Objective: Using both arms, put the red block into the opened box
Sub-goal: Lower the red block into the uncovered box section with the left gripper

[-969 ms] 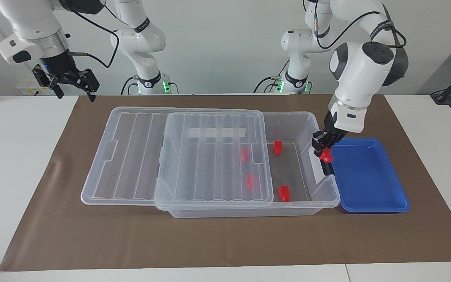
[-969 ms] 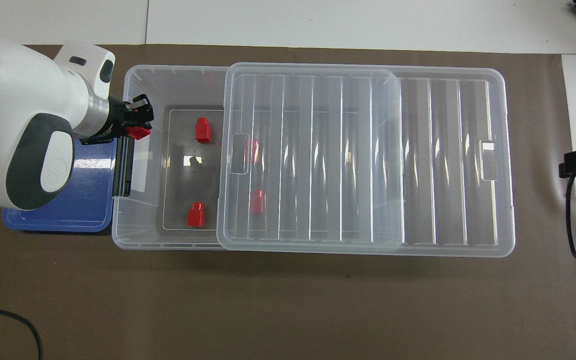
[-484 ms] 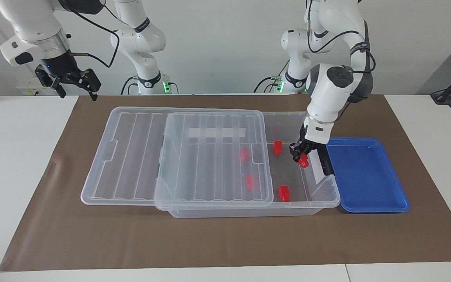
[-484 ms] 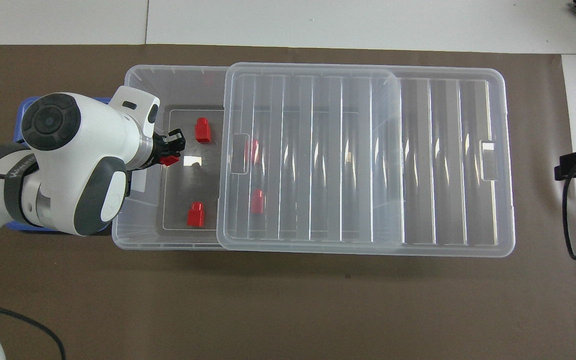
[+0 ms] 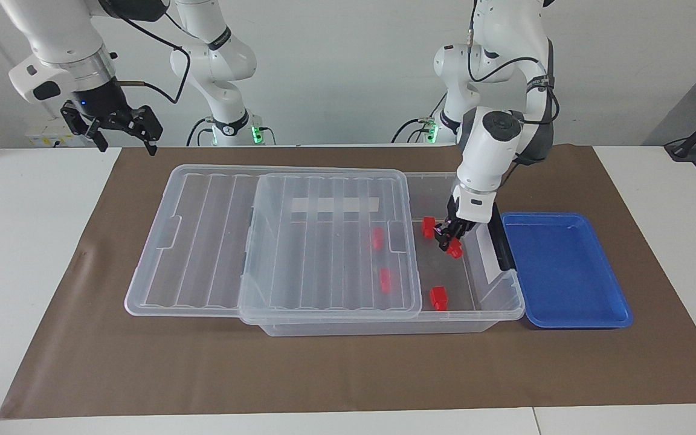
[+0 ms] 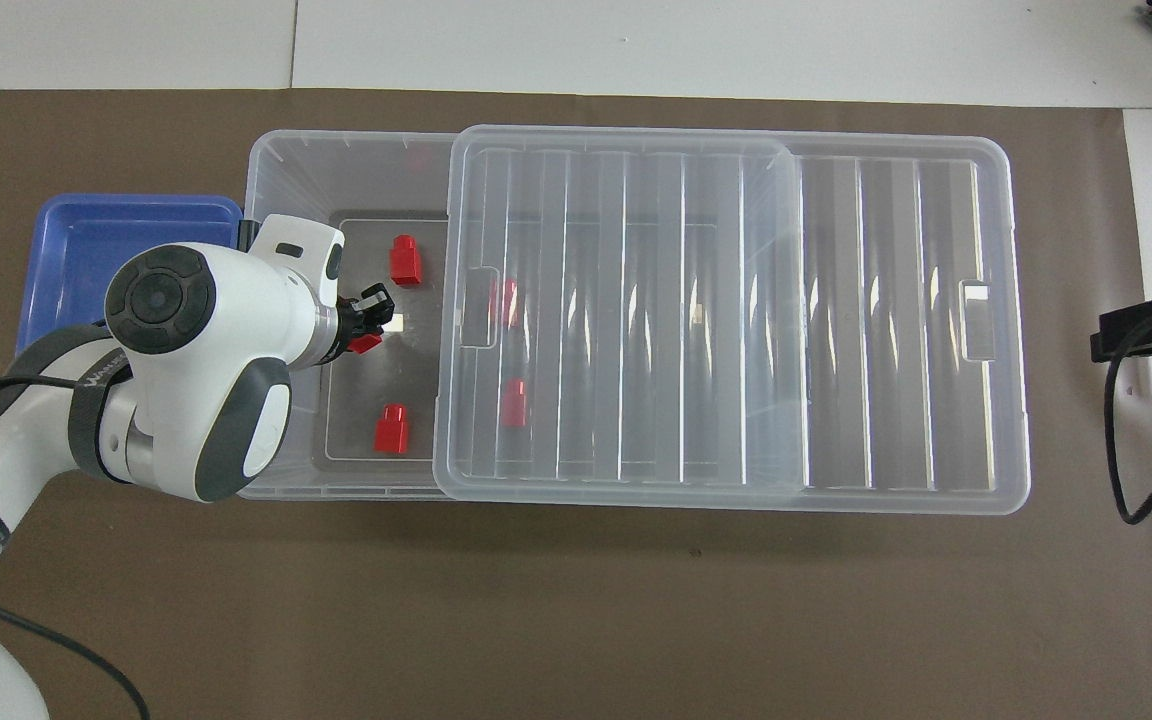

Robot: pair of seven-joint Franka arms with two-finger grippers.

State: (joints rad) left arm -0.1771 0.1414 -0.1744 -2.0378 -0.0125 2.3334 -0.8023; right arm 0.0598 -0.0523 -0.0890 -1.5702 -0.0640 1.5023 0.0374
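Four small red plastic blocks already lie in the large clear plastic box [image 5: 508, 290]; a fifth red block [image 5: 455, 249] hangs pinched in the left gripper [image 5: 448, 239] over the box's uncovered end, beside the blue tray [image 5: 565, 272]. Placing is under way: next, lower and release. Right gripper [image 5: 119, 128] waits, fingers spread, above the mat

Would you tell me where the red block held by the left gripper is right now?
The red block is gripped by the left gripper over the open end of the box, beside the blue tray.
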